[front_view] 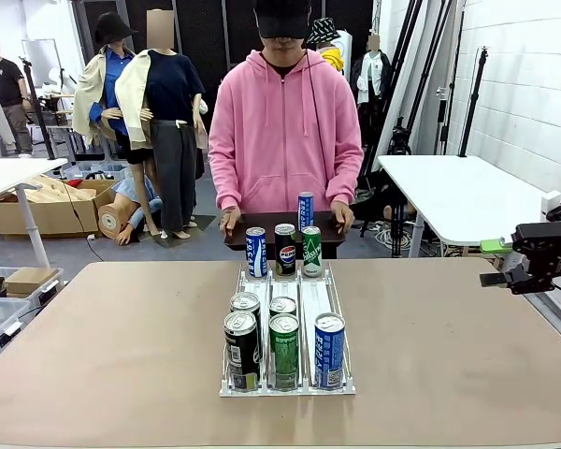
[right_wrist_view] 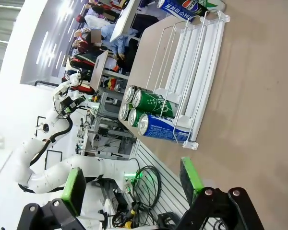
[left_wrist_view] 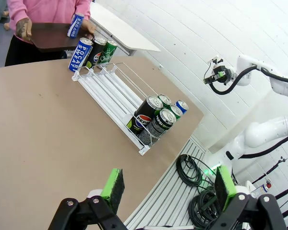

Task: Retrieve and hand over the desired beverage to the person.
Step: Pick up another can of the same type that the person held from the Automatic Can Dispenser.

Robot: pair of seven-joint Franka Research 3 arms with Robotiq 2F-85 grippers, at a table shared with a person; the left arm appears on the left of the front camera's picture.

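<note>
A brown-topped table (front_view: 122, 355) stood in a cluttered workshop with a white brick wall along the right. On its middle lay a white wire three-lane can rack (front_view: 287, 390), running from the robot's side toward the far edge. At the rack's near end stood a black can (front_view: 241, 351), a green can (front_view: 283, 349) and a blue can (front_view: 329, 349) in a row, with two silver-topped cans (front_view: 246, 307) just behind the black and green ones. At the far end a blue Pocari Sweat can (front_view: 255, 252), a black Pepsi can (front_view: 285, 248) and a green Sprite-style can (front_view: 311, 251) stood side by side.

Beyond the far edge stood the person in a pink hooded sweatshirt (front_view: 285, 131), both hands on a dark brown tray (front_view: 262, 232) that carried a slim blue can (front_view: 305, 211) upright.

The right gripper (front_view: 493, 262) hung off the table's right side, well apart from the rack, its green-padded fingers spread wide and empty. The left gripper (left_wrist_view: 168, 188) hovered over the table's edge, well apart from the rack, its fingers likewise wide apart and holding nothing.
</note>
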